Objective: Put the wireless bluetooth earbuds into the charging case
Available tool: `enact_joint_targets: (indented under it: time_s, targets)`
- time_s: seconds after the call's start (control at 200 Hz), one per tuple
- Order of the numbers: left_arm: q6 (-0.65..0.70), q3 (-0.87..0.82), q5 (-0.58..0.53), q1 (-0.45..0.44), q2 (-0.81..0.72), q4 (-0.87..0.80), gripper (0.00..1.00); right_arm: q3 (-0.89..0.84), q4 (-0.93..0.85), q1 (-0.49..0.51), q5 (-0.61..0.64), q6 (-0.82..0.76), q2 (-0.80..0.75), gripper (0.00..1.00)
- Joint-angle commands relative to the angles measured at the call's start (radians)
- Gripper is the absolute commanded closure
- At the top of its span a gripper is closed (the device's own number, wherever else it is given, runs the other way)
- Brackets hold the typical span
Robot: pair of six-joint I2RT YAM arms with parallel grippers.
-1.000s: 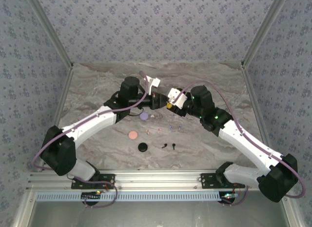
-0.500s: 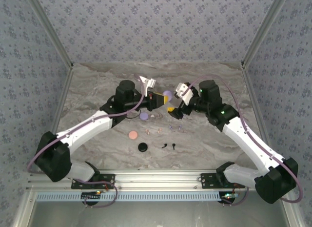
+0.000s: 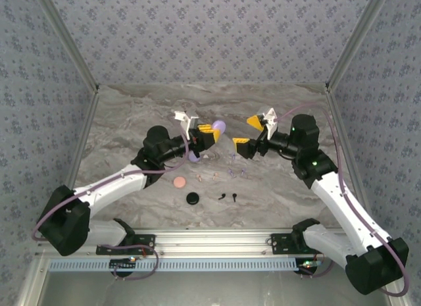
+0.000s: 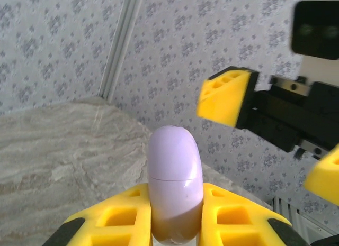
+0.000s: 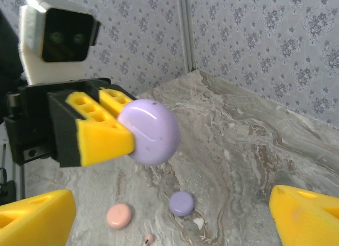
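Right now your left gripper (image 3: 209, 129) is clamped on the lilac case (image 3: 219, 126). It holds the case well above the table (image 3: 131, 115), near the middle, with the domed end standing out past the yellow pads (image 4: 119, 217). Your right gripper (image 3: 248, 132) faces it with jaws spread wide and nothing between them.

Judge the case as light, hard and glossy, a smooth rounded shell that could squirm out of a loose pinch. A seam runs round it just above the pads. Take any second hold on the free half beyond that seam, across its broad faces.

The earbuds (image 3: 231, 170) lie on the table below and between the two grippers. They look tiny, rigid and featherlight, so they could easily flick away or roll. Pinch one gently across its stem or bulb, with the jaws narrowed first.

Now the count:
- **Case in the grip:** one.
- **Round pieces on the table:** three, namely a lilac disc (image 5: 181, 202), a pink disc (image 3: 179, 182) and a black disc (image 3: 192, 199). Whether these are whole cases or only lids, I cannot tell.
- **Black earbuds** (image 3: 223, 198)**:** two, plainly seen.
- **Lilac earbuds** (image 3: 242, 172)**:** seemingly two.
- **Pink earbuds** (image 5: 149, 238)**:** seemingly two. The lilac and pink ones are so small that you should not take either number as certain.
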Motion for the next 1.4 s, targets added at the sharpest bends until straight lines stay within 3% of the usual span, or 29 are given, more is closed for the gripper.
enact_joint_targets:
  time_s: [0.0,0.54,1.394]
  targets:
    - [0.078,0.006,0.049,-0.021,-0.045,0.102,1.0,-0.003,0.099,0.01,-0.003,0.082,0.013,0.04]
    - [0.159,0.034,0.091,-0.053,-0.054,0.031,1.0,0.087,0.108,0.054,0.035,0.047,0.102,0.1]
    - [0.21,0.037,0.089,-0.055,-0.057,-0.001,1.0,0.164,0.019,-0.005,-0.016,0.027,0.115,0.09]
